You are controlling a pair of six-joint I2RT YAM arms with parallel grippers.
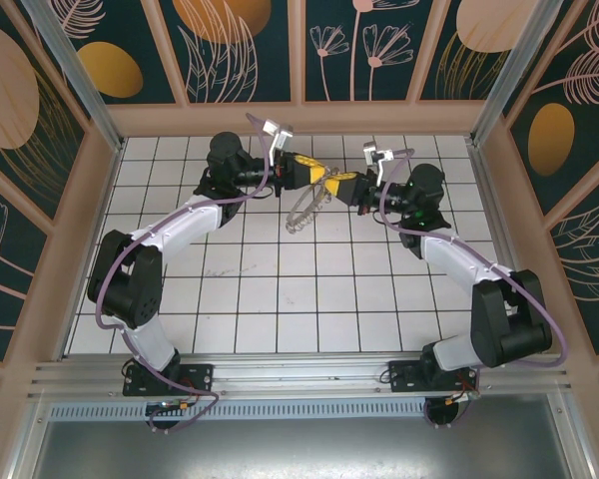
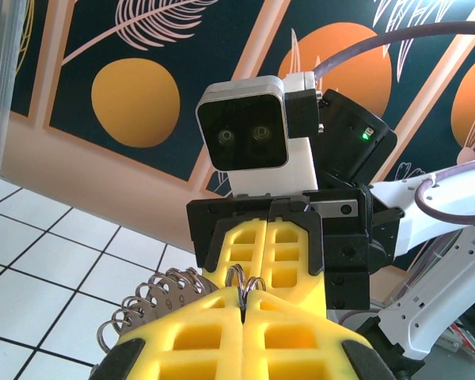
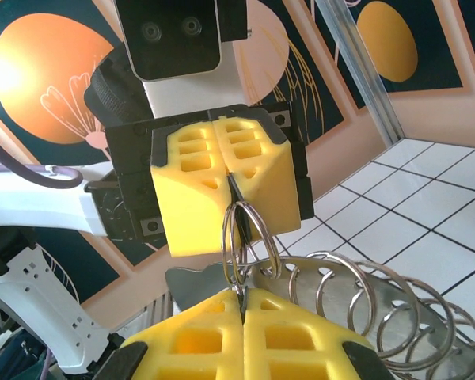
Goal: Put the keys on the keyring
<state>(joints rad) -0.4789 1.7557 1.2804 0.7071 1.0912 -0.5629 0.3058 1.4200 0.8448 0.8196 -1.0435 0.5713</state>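
My left gripper (image 1: 322, 179) and right gripper (image 1: 337, 186) meet tip to tip in the air over the far middle of the tiled floor. Both are shut. Between the tips stand two small silvery split rings (image 3: 246, 237), pinched by the left gripper (image 2: 244, 298) from one side and by the right gripper (image 3: 241, 294) from the other. These rings belong to the keyring (image 1: 301, 212), which hangs below the tips. Its fringe of silvery rings (image 3: 380, 305) trails to the right, and more rings (image 2: 146, 305) show beside the left fingers. The keys are out of view.
White tiled floor (image 1: 280, 289) lies under both arms, with tan walls (image 1: 299, 118) close behind the grippers. Each wrist camera faces the other arm's camera housing (image 2: 245, 134), (image 3: 170, 36).
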